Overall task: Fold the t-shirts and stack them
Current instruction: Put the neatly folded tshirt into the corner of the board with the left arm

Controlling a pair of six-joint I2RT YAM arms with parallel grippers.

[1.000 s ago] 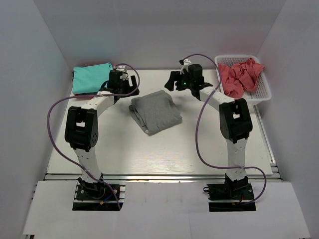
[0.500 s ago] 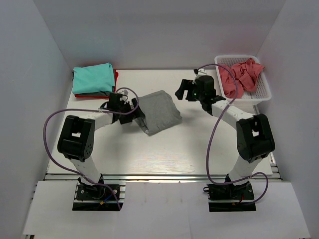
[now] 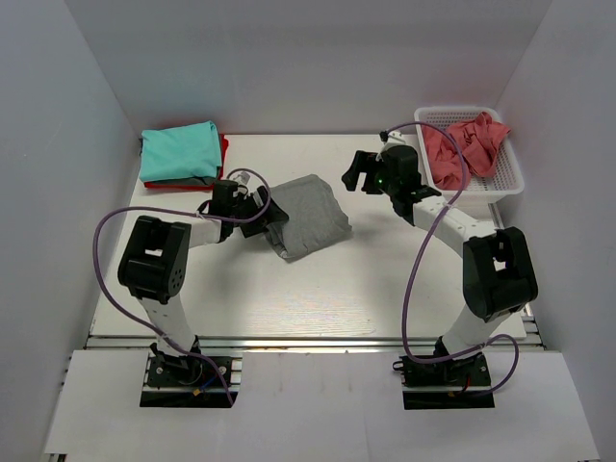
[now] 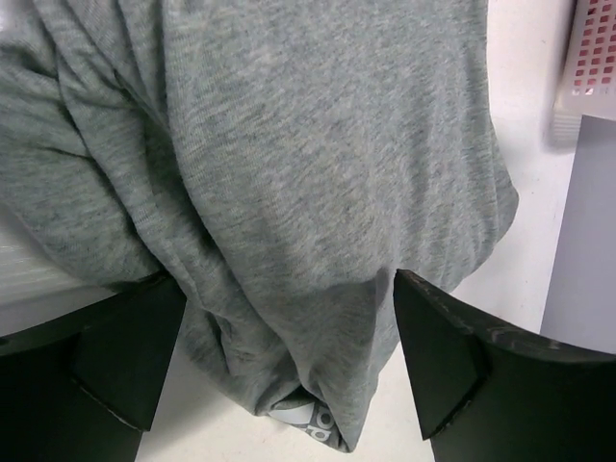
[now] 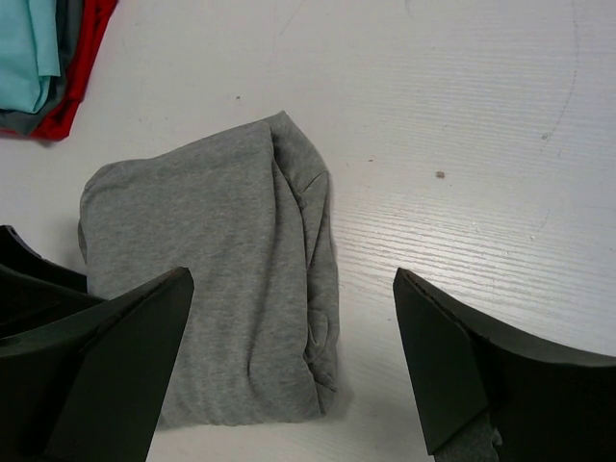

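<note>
Left gripper (image 4: 289,279): jaws fully apart, holding nothing, one finger on each side of the left edge of the folded grey cloth t-shirt (image 4: 318,183). The cloth bulges up between the fingers, and a small white mark (image 4: 313,416) shows at its near fold. Right gripper (image 3: 354,173): also wide open and empty, hovering above the bare white table (image 3: 289,298) just right of the same shirt, well clear of the cloth. The grey shirt lies mid-table as a compact, slightly skewed bundle. Judged step: the fold looks finished and the pick-up for stacking is in hand. The next move calls for the left jaws to close on every layer at that edge, then lift and carry to the far-left pile, where a folded teal t-shirt (image 3: 178,151) sits on a red t-shirt (image 3: 224,149). A grip on the top layer only would likely let the bundle fall open. Containers: one white mesh plastic basket (image 3: 508,173) at the far right holds a crumpled, unfolded coral-pink t-shirt (image 3: 462,144).
</note>
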